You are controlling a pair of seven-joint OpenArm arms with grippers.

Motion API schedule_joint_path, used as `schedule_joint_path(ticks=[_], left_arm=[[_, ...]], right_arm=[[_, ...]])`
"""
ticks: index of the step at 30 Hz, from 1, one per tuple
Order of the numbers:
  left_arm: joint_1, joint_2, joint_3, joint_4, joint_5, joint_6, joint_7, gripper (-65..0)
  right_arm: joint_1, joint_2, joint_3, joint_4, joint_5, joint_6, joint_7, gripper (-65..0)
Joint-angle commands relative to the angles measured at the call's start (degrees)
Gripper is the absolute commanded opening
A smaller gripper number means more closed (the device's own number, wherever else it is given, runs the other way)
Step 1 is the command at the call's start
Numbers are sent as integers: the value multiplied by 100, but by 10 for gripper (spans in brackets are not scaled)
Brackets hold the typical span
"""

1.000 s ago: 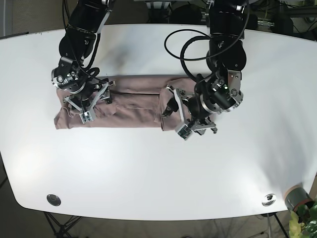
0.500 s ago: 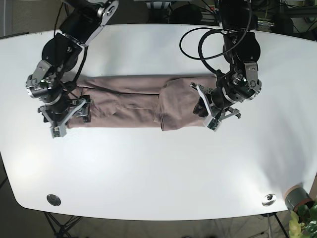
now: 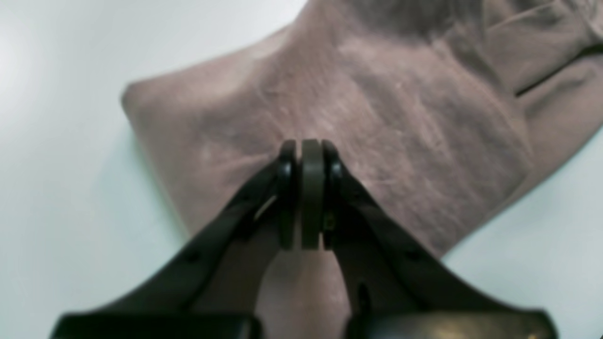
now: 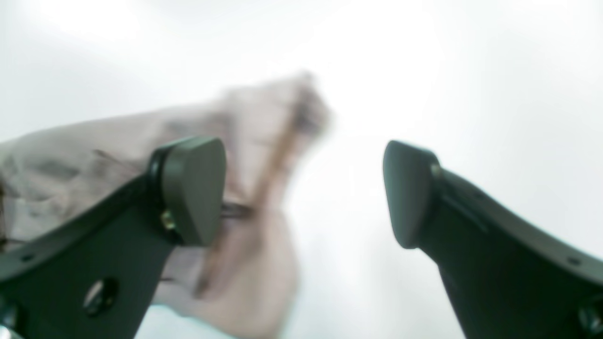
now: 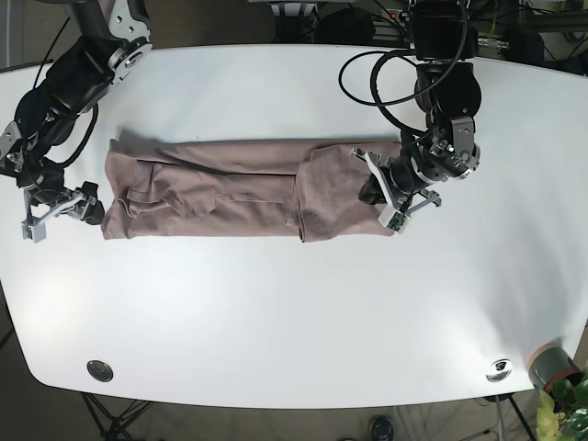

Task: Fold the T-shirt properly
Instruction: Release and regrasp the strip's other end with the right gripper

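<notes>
The brown T-shirt [image 5: 230, 193] lies folded into a long strip across the white table. My left gripper [image 5: 379, 198] is at the strip's right end. In the left wrist view the left gripper [image 3: 304, 193] is shut, its pads pressed together, with the tips down over the T-shirt [image 3: 377, 117] just inside a corner. My right gripper [image 5: 57, 209] hovers above the bare table just past the strip's left end. It [image 4: 304, 193] is open with nothing between its fingers. The blurred end of the T-shirt [image 4: 254, 132] shows behind its left finger.
The white table [image 5: 276, 312] extends well in front of the shirt. Two round metal fittings [image 5: 99, 370] [image 5: 499, 369] sit near the front edge. A grey pot [image 5: 551, 366] with a plant stands beyond the front right corner. Black cables loop above the left arm.
My right arm has swung left off the shirt and its gripper now is beyond the left end. The shirt's left end lies spread out. My left gripper has moved right to the strip's end.
</notes>
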Motion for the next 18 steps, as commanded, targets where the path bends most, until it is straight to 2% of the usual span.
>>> schedule_joint_path(ticks=[1, 8, 18], left_arm=[[-105, -100, -21, -144, -60, -4, -134, -650], [-175, -108, -21, -232, -69, -13, -125, -650], [-114, -108, -29, 559, -69, -13, -98, -650]], right_arm=[[210, 240, 94, -590, 107, 25, 169, -151], [254, 275, 129, -1267, 107, 25, 354, -151], [149, -261, 85, -1276, 107, 25, 406, -151]])
